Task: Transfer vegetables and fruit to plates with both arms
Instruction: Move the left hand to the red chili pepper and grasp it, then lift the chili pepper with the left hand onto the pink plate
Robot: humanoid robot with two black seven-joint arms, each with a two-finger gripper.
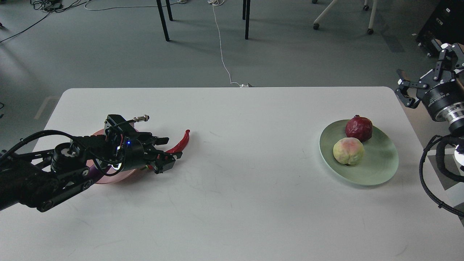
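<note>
My left gripper [169, 148] reaches right over the pale pink plate [112, 177], and its jaws are closed around the lower end of the red chili pepper [181, 141]. The chili's tip points up and to the right, past the plate's edge. A sliver of purple eggplant [93, 169] shows on the pink plate under my arm; the rest is hidden. The pale green plate [380, 170] at the right holds the dark red pomegranate [359, 128] and the pale peach [348, 151]. My right gripper [406, 92] is open and empty, off the table's right edge, apart from the green plate.
The white table [232, 203] has rounded far corners. Beyond it on the grey floor are black table legs [163, 20], a white cable [222, 47] and chair casters [316, 26]. My right arm's cable loop [431, 181] hangs at the right edge.
</note>
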